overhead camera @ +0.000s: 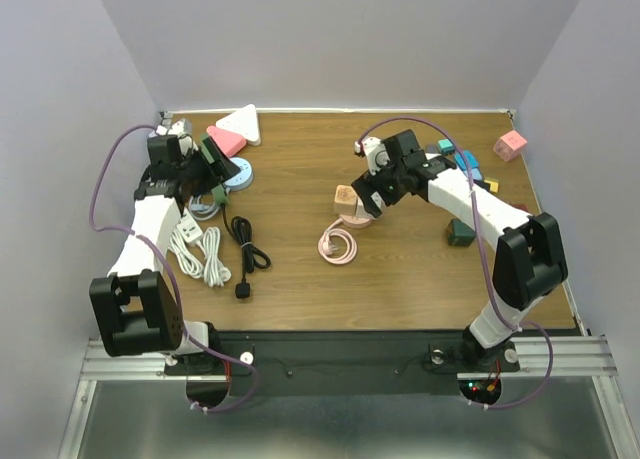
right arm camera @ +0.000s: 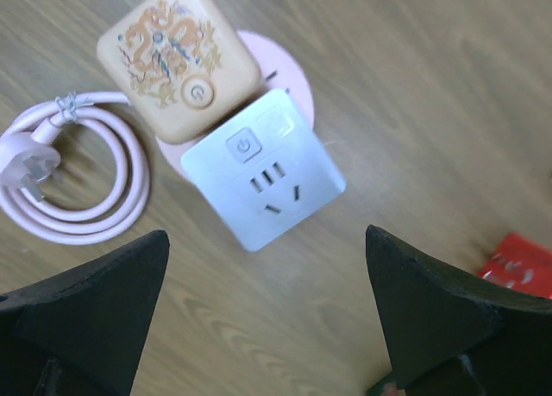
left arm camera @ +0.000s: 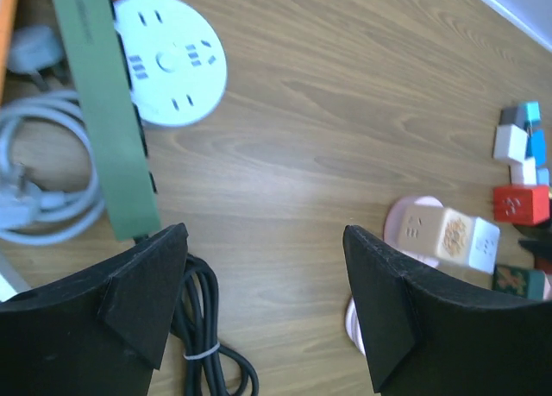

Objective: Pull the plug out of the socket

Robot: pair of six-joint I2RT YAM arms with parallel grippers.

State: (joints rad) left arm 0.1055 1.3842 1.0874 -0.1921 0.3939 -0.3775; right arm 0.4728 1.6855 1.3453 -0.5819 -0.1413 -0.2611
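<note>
**White cube plug [right arm camera: 263, 176] sat directly beneath the released right pincer [right arm camera: 265, 239].**
It butted against the beige socket block [right arm camera: 177, 59] just beyond, both on a pink disc [right arm camera: 293, 77] on the surface [right arm camera: 431, 85]. The pincer would best descend square, pinch only the white faces and pull away from the block. The left pincer [left arm camera: 263, 232] hung released, well apart.

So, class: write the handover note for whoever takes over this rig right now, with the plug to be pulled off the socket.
Left gripper: open, empty, over the table beside the green strip.
Right gripper: open, empty, above the white cube.
Things: white cube sits against the beige cube, both over the pink base; pink cable coiled beside.
Done: nothing pulled apart yet.
Left: grip the white cube, probably the plug, and pull it free.
</note>
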